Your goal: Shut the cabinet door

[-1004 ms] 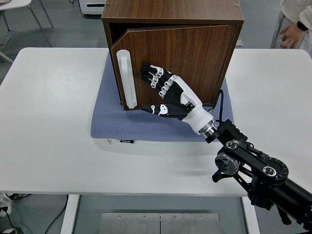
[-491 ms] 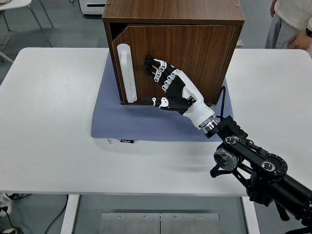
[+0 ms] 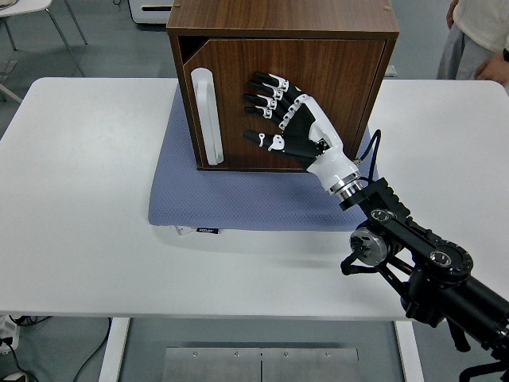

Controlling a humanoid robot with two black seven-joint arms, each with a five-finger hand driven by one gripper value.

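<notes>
A dark wooden cabinet (image 3: 282,24) stands on a blue-grey mat (image 3: 238,203) toward twelve o'clock on the white table (image 3: 79,199), its front facing the near edge. The door (image 3: 342,87) is nearly flush with the frame, with only a dark sliver of opening showing along the top left corner, at about eleven o'clock of the front. A long white handle (image 3: 207,117) runs upright down the door's left side. The right hand (image 3: 288,119) lies against the middle of the door, just to the three o'clock side of the handle but apart from it; its fingers (image 3: 265,89) are spread and stretched out flat toward ten o'clock, gripping nothing, with the thumb (image 3: 261,139) pointing toward nine o'clock below them. The black right arm (image 3: 413,267) comes in from the five o'clock corner and crosses the mat's right end up to the white wrist. A black cable loops beside the wrist. A person (image 3: 477,36) in light clothing stands at the table's far side, at about one o'clock, only partly in view.
</notes>
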